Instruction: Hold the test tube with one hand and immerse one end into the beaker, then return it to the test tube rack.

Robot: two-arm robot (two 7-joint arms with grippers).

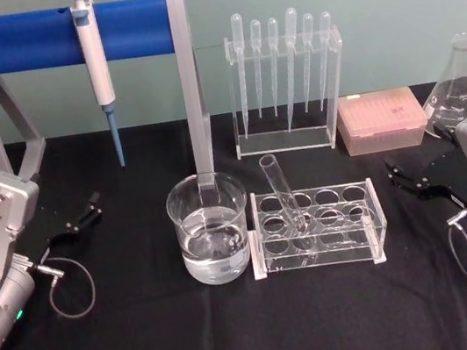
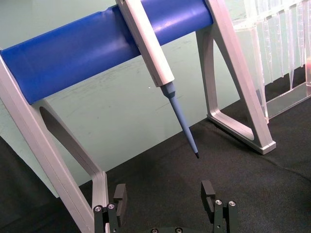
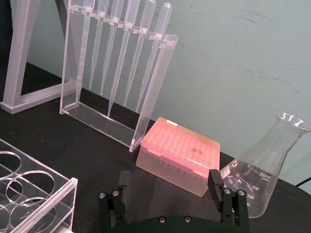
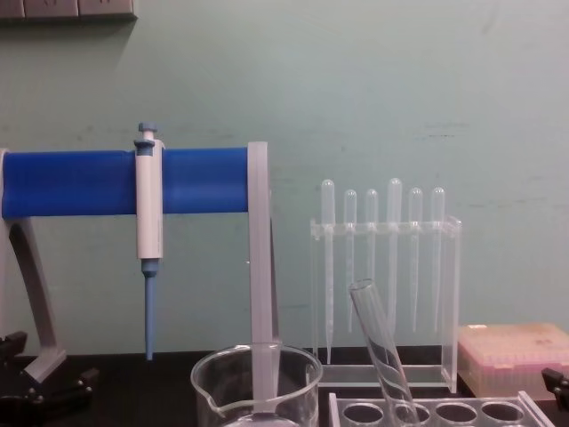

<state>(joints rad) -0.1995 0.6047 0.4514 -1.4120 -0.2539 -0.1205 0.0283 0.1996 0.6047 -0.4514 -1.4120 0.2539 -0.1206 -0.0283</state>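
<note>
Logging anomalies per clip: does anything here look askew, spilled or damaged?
The test tube leans in the test tube rack, top tilted toward the beaker, not upright. No spill or breakage shows. Left gripper and right gripper are open at the sides.

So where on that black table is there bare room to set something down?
The widest bare strip runs along the near edge, before the beaker and the test tube rack. Another lies between the left pincer and the beaker. The far right is crowded: pipette stand, tip box, flask, right pincer.

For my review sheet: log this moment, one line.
test tube tilted in rack | beaker beside rack | left claw open, parked | right claw open, parked
</note>
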